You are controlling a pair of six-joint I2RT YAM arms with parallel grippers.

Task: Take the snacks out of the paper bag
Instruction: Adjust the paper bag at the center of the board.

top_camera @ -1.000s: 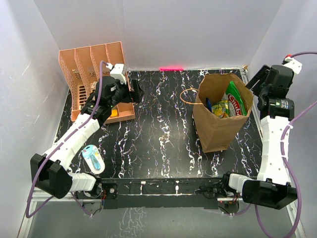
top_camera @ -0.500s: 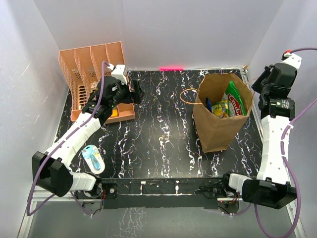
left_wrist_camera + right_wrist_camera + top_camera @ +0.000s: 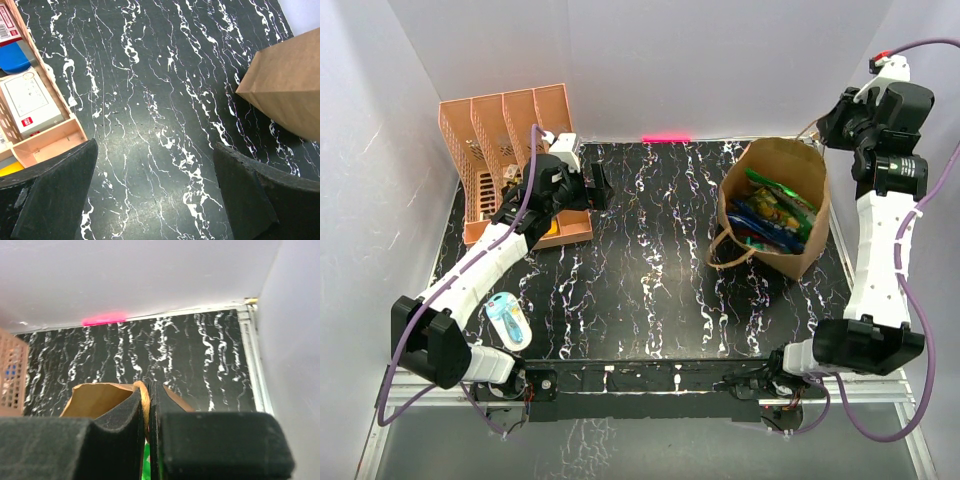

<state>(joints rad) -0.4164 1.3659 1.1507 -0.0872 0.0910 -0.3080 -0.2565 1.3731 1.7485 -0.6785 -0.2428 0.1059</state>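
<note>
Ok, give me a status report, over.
Left tool open, beside organiser. Right tool shut on handle; paper bag tilted. Snacks inside, none out. Nothing in the way.

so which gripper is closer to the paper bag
Right. The right gripper is shut on the far handle of the paper bag; the left gripper hangs open by the orange organiser.

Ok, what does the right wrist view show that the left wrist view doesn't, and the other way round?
Right wrist only: the right hand shut on a twisted loop handle, and a pink mark at the back wall. Left wrist only: the open left hand and the small boxes. Both: the orange organiser, the paper bag and the marbled table.
</note>
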